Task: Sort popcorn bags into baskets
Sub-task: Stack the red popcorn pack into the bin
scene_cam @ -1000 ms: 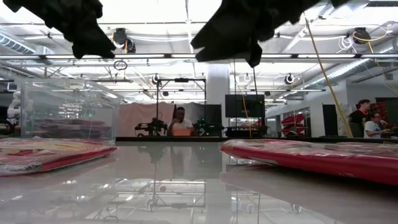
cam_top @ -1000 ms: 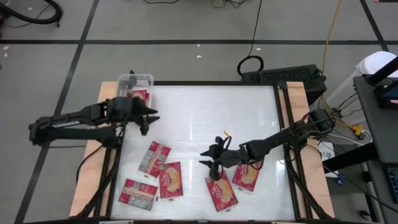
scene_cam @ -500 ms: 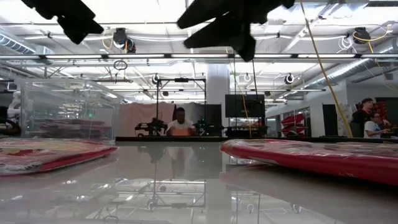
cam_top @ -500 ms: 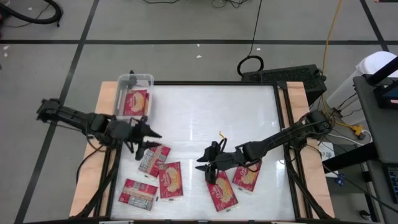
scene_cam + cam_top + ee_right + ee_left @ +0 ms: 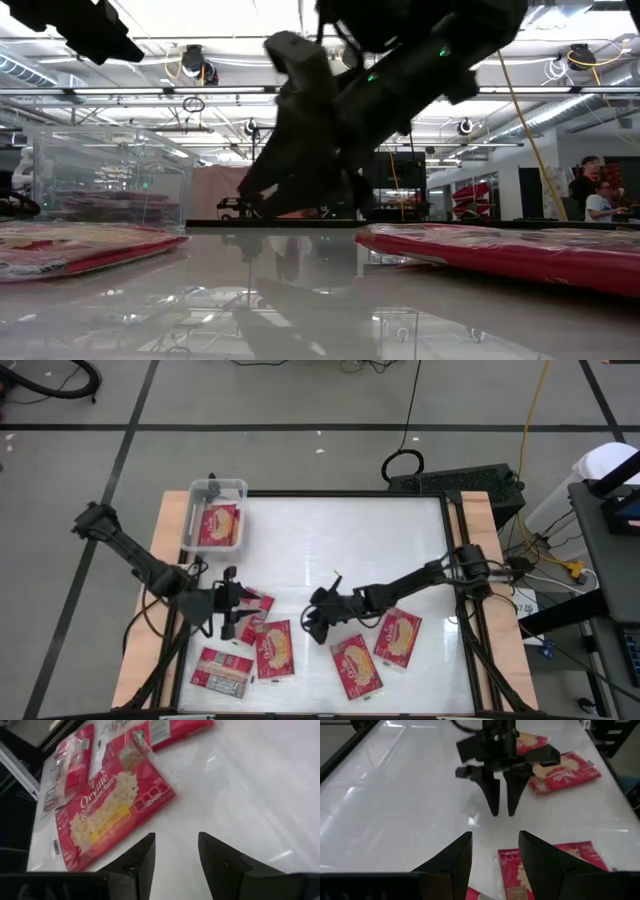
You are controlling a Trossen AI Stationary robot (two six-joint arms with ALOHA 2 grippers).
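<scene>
The white table [image 5: 330,540] is lying inside a dark frame with wooden strips along its left and right edges, and its far half is standing bare, giving the widest open room for moving. The left arm is reaching in over the left edge, and the left gripper [image 5: 232,617] is hanging near the left side over a popcorn bag [image 5: 252,605]; its fingers [image 5: 455,865] are standing apart with nothing between them. The right arm is stretching from the right edge across toward the middle, and the right gripper [image 5: 313,622] is hovering low over bare table, released and empty, just right of the red bag [image 5: 273,650] that is lying near the front. A narrow strip of bare surface is separating the two grippers. The clear basket [image 5: 216,491] is sitting at the far left corner, overhanging the wooden strip, with bags lying flat inside it. The loose bags are all crowding the near half: three are lying toward the near left, and two more [image 5: 356,666] [image 5: 397,637] are lying side by side right of centre, well clear of the right edge. In the low view, people [image 5: 590,190] are sitting in the room far beyond the table.
</scene>
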